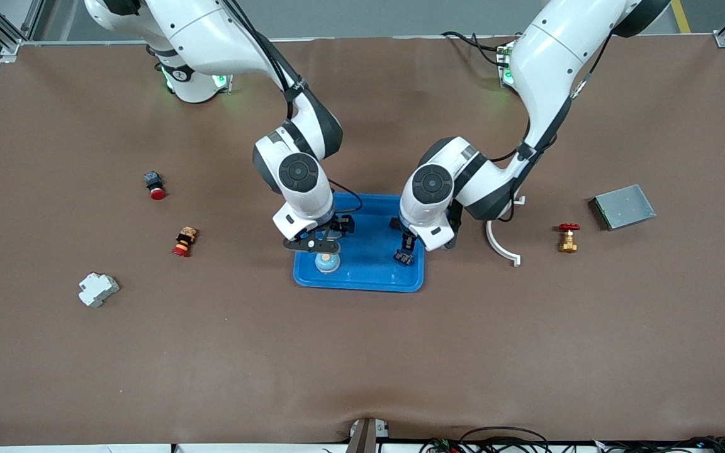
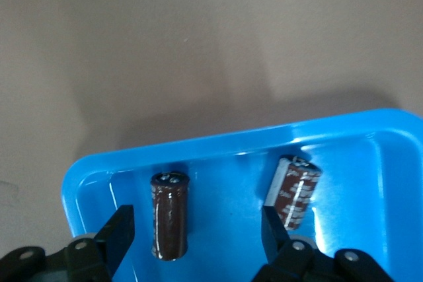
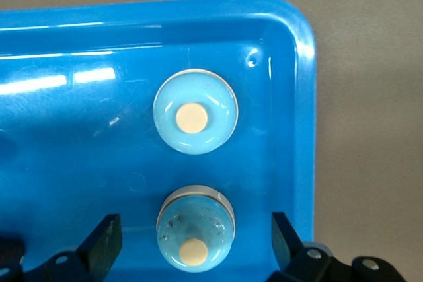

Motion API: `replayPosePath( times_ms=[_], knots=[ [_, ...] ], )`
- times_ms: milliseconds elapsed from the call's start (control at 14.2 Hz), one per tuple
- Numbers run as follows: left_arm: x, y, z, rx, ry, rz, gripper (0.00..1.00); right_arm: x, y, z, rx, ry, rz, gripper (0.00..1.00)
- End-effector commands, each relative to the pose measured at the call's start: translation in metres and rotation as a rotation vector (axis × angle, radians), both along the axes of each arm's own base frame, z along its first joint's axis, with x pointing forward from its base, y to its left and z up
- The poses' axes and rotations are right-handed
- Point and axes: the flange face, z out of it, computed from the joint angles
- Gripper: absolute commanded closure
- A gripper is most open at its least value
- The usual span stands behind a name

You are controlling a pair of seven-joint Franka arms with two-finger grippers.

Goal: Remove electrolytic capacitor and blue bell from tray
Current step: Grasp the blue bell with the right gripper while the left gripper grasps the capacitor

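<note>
My left end effector (image 2: 195, 239) hangs above the blue tray (image 1: 372, 277) near the worktop's middle, at the tray's end toward my left arm. Its fingers (image 2: 119, 232) stand spread, with one brown capacitor (image 2: 170, 214) lying below them, not clamped; a second capacitor (image 2: 295, 191) lies tilted just beside it. My right end effector (image 3: 192, 242) is over the tray's corner nearest the front camera toward my right arm, released and wide, a pale blue bell (image 3: 195, 229) between its fingers. Another bell (image 3: 195, 111) sits close by in the tray.
</note>
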Motion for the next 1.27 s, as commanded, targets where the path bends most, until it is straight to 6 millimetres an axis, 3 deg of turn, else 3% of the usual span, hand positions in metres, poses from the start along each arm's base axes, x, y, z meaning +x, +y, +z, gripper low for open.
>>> replayPosePath(
  times_ms=[0,422,562,844,984,1055,1195],
  knots=[
    [-0.006,-0.011,-0.012,0.021,0.006,0.003,0.24,-0.001,0.007,-0.002,-0.010,-0.013,0.003,0.00],
    [-0.008,-0.009,-0.021,0.024,0.025,0.014,0.35,-0.015,0.019,-0.017,-0.012,-0.014,0.024,0.00],
    [-0.007,-0.010,-0.023,0.022,0.027,0.016,0.44,-0.015,0.019,-0.022,-0.016,-0.010,0.022,0.00],
    [-0.007,-0.012,-0.035,0.005,0.015,0.011,0.48,-0.020,0.014,-0.032,-0.023,-0.003,0.021,0.00],
    [-0.008,-0.012,-0.039,0.007,0.017,-0.005,0.71,-0.022,0.010,-0.040,-0.020,-0.010,0.018,0.00],
    [-0.010,-0.014,-0.039,0.009,0.017,-0.010,1.00,-0.023,0.010,-0.041,-0.012,-0.022,0.018,0.00],
    [-0.011,-0.016,-0.036,0.008,0.011,-0.012,1.00,-0.024,0.010,-0.044,-0.008,-0.027,0.019,0.00]
  ],
)
